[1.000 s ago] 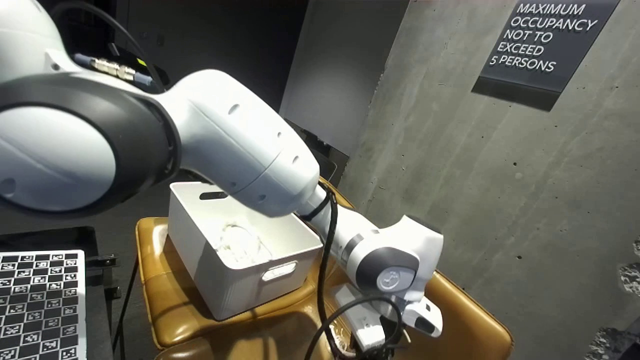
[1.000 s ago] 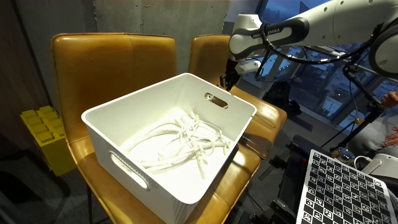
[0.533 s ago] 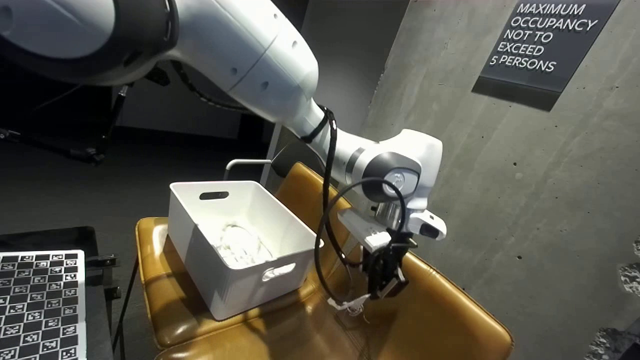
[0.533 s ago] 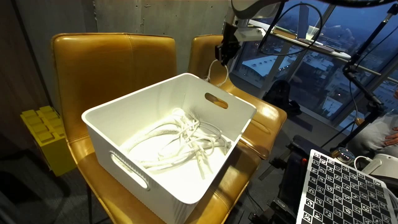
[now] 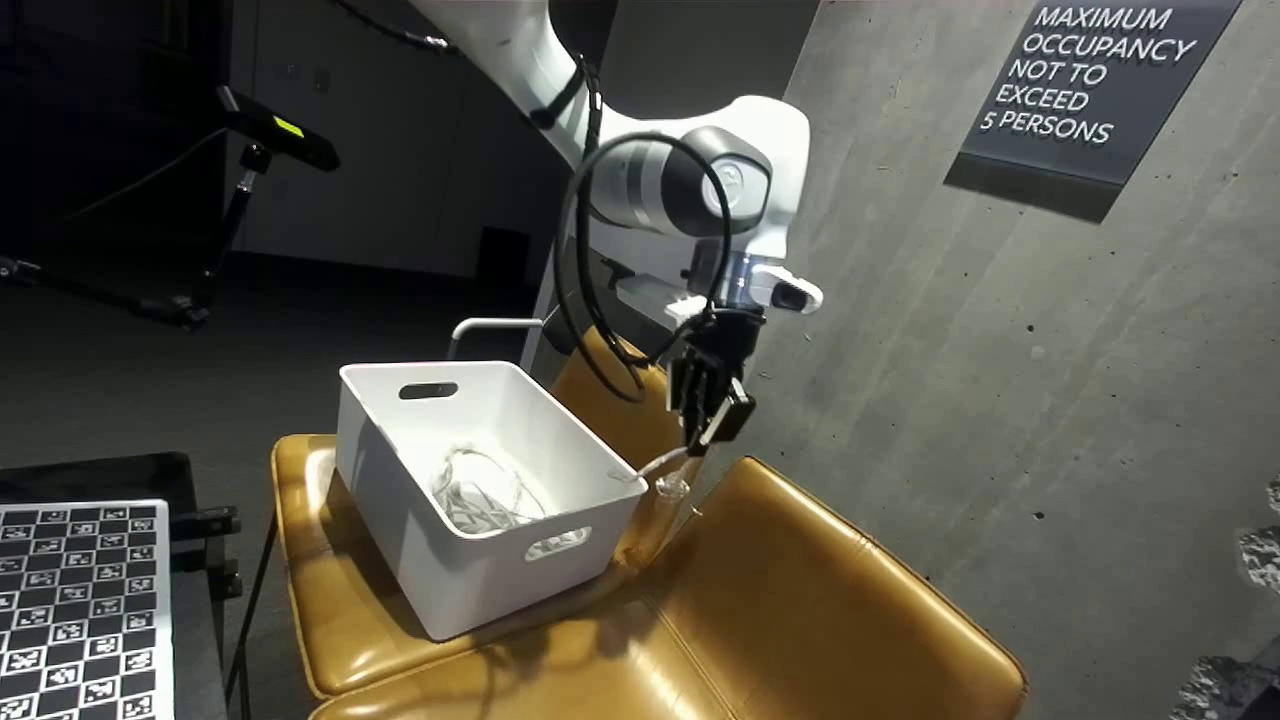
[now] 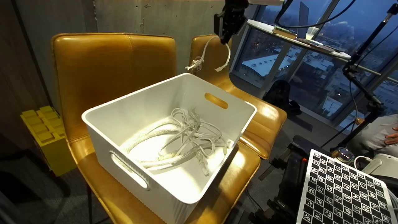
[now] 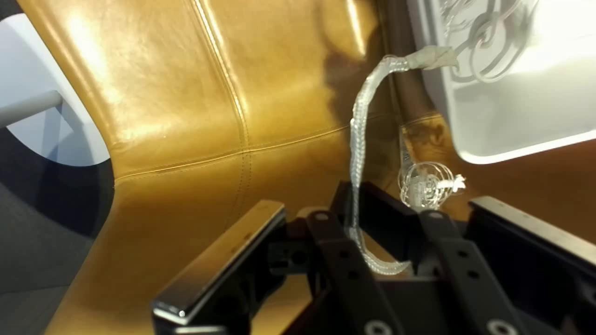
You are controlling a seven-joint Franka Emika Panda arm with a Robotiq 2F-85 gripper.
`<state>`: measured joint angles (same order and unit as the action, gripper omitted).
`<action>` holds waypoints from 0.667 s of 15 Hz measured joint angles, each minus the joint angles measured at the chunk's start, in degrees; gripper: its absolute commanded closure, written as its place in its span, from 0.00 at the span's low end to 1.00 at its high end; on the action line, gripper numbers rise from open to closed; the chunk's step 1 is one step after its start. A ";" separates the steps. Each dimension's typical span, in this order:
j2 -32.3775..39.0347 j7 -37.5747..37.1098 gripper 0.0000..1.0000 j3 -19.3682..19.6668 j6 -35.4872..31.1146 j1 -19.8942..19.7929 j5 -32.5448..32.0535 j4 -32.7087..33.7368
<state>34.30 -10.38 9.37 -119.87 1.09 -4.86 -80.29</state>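
Gripper (image 6: 224,40) points downward, outside the bin (image 6: 146,109) and higher than its rim. Jaws are nearly together, with a pale braided cord (image 7: 357,139) pinched between them. The cord is in the air, outside the bin, bent over at the grip so that both ends hang to either side. In the wrist view one end is wrapped and overlaps the bin's rim; contact with the rim cannot be confirmed. The other end carries loose curled strands (image 7: 423,187) and a small white tip.

The bin is white, has handle slots in two opposite walls, and stands upright on a tan chair (image 6: 115,62). A loose tangle of cords (image 6: 186,133) lies inside, spread over much of its floor. A second chair (image 5: 850,600), also tan, stands directly alongside.

Surroundings: concrete wall (image 5: 930,330) behind the chairs, bearing a sign (image 5: 1085,95) that reads "Maximum occupancy not to exceed 5 persons"; yellow block (image 6: 46,137) beside the bin's chair; checkered board (image 6: 345,189) apart from the chairs, seen in both exterior views.
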 measured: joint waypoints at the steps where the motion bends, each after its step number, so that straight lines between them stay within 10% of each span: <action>1: -2.47 -0.95 0.97 -0.35 0.00 1.12 -0.63 -2.78; 10: -20.76 -8.74 0.97 -6.79 -2.74 6.94 -2.40 -29.70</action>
<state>13.54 -19.13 2.59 -122.62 8.03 -7.26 -109.99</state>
